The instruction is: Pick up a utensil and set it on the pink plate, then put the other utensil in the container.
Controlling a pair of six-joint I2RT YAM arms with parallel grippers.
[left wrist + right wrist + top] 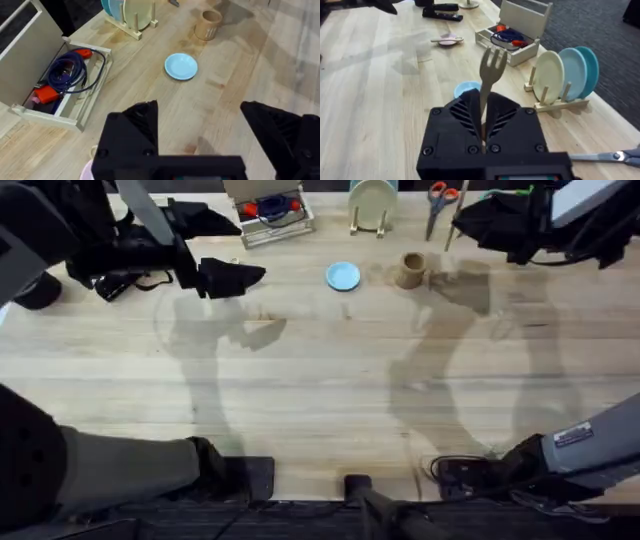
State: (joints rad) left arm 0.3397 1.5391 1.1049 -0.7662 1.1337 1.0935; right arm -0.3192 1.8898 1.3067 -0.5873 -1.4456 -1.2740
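Light wooden counter. The right end effector, upper right in the overhead frame, clenched the wooden fork tines-up; the tan cup stood left of it, nearer this arm.

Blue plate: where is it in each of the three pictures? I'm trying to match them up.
Overhead: the blue plate lies toward the table's far edge, just left of the brown cup.
Left wrist: it lies on bare wood near the cup.
Right wrist: its edge peeks from behind the right gripper holding the fork.
Shared landmark: the plate rack.
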